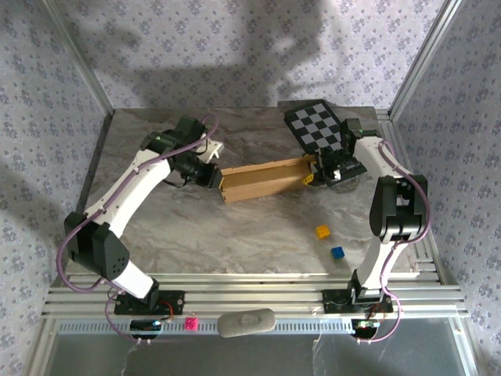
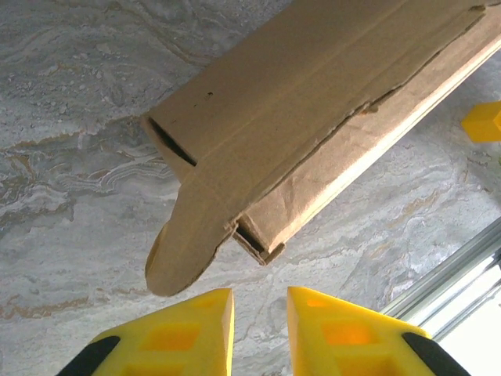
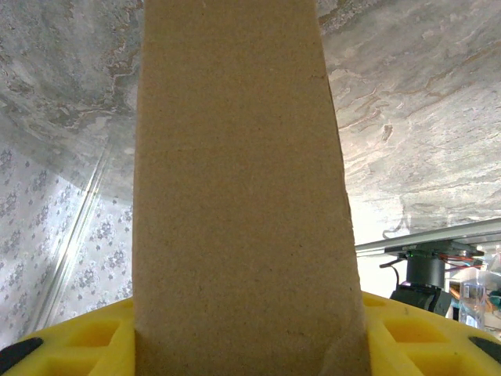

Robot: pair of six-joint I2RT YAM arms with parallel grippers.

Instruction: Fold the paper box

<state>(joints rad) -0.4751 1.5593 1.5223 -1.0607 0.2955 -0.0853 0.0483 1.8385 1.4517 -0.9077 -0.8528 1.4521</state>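
Right gripper (image 1: pixel 315 174) seemingly clamps paper box's (image 1: pixel 262 178) right edge.

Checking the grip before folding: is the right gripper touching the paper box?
Touching. Right wrist view: the right gripper has the paper box clamped between its yellow fingers.

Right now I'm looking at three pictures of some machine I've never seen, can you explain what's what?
These are two white robot arms bolted at the near edge of a marble-patterned table. The wide picture looks down from above; the other two come from cameras on each wrist. The right arm's yellow-fingered gripper is clamped on one end of a long brown cardboard box. The left gripper sits just short of the other end, fingers slightly apart, holding nothing. Also on the table: a black-and-white checkered board, a small yellow cube and a small blue cube.
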